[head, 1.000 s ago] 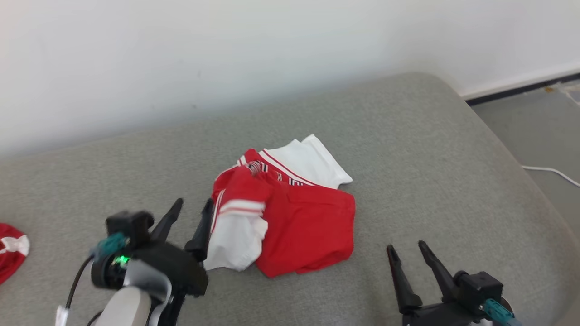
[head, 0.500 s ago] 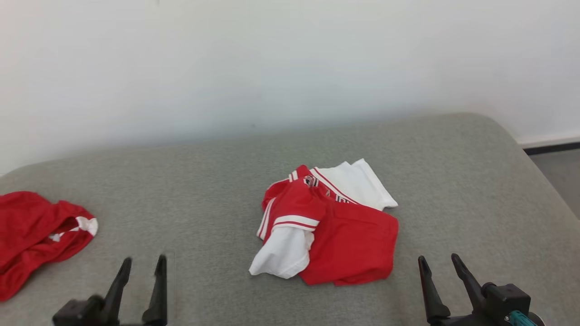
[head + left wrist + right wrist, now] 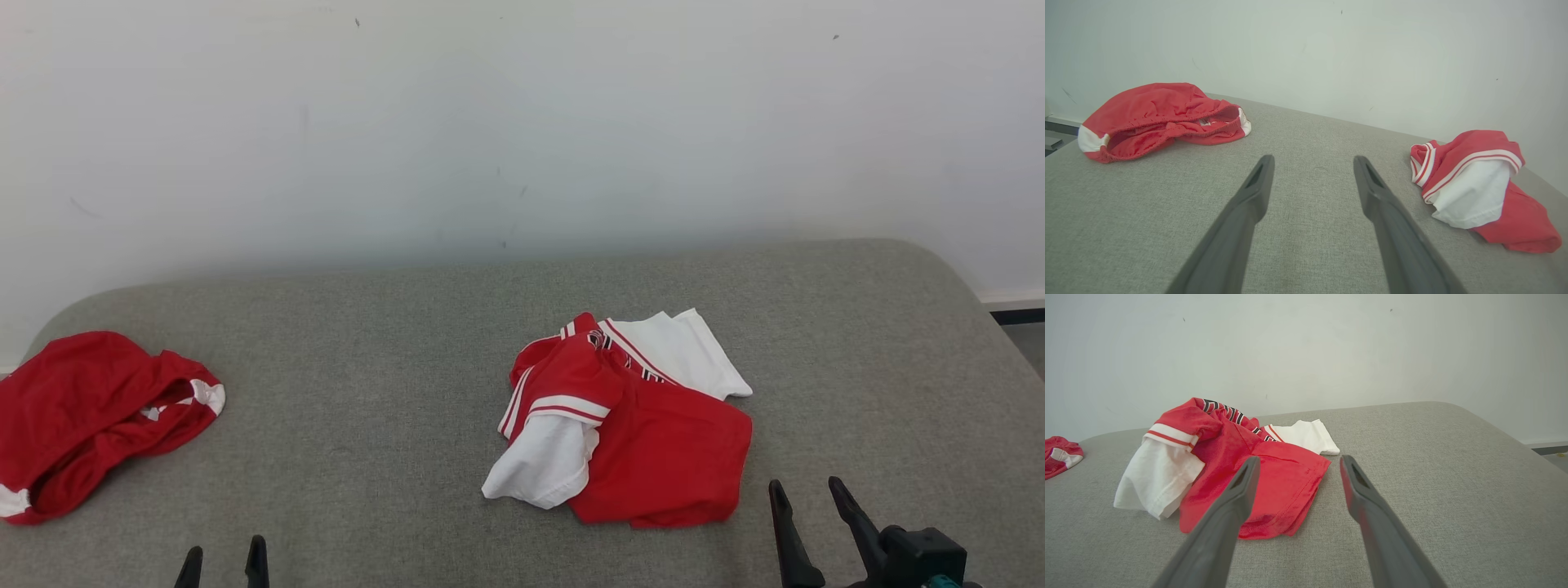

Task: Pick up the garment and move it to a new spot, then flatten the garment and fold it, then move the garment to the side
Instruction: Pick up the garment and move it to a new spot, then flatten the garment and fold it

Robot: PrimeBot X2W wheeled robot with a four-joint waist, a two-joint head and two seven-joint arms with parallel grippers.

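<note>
Head view: red-and-white garment (image 3: 629, 425) lay ahead-left of right gripper (image 3: 804, 483), farther from left gripper (image 3: 226, 545); both jaws spread, empty.

Head view high, facing wall (image 3: 522, 122), 2 wrist views low over cushion (image 3: 367, 392), all sharing garment (image 3: 661, 457)

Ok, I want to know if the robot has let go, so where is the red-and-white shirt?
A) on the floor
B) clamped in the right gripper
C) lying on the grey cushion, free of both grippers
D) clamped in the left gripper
C: the shirt lies on the cushion, while the left gripper and the right gripper are both open, empty and apart from it.
</note>
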